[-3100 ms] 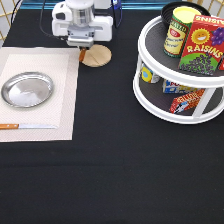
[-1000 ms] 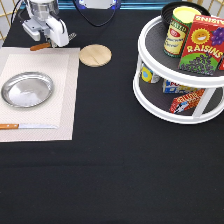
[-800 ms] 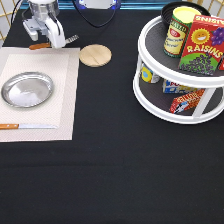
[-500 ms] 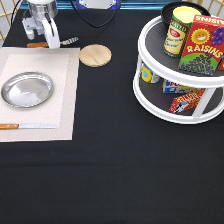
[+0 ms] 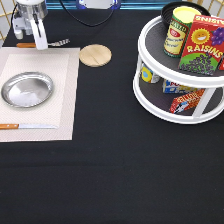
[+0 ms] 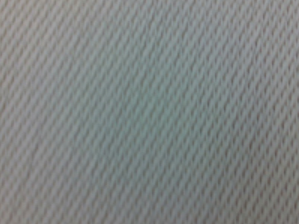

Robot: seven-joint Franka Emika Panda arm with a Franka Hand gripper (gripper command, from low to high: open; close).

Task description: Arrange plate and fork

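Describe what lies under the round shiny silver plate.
The round shiny silver metal plate rests on a beige woven placemat. The mat beneath the plate is covered; a wooden-handled knife lies on it too.

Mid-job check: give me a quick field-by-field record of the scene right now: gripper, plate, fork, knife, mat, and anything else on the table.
gripper: at the exterior view's top left, low above the mat's far edge, holding the fork
fork: held in the gripper above the black table just beyond the mat's top edge, tines toward the exterior view's right
plate: on the mat, left of centre
knife: on the mat near its bottom edge
mat: exterior view's left
wooden disc: right of the mat
tiered rack: exterior view's right, holding cans and boxes
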